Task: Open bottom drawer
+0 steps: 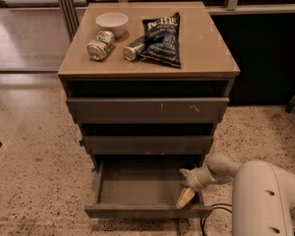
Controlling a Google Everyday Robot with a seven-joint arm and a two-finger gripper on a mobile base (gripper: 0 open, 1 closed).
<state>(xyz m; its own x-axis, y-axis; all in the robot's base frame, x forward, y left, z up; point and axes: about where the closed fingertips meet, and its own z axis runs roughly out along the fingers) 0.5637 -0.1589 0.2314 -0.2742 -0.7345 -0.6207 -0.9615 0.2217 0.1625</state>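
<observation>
The bottom drawer (pixel 147 210) is the lowest of three dark grey drawers in the cabinet. It stands pulled out, and its shallow grey box (pixel 142 181) shows empty inside. My gripper (pixel 186 193) sits at the drawer's right inner side, just behind the front panel. One pale finger (pixel 185 197) points down into the drawer's front right corner. The white arm (pixel 265 195) comes in from the lower right.
The middle drawer front (pixel 147 144) and the scratched top drawer front (pixel 147 109) stand above, both slightly out. On the cabinet top (pixel 206 48) lie a white bowl (pixel 112 22), two cans (pixel 101 44) and a dark chip bag (pixel 162 38). Speckled floor surrounds the cabinet.
</observation>
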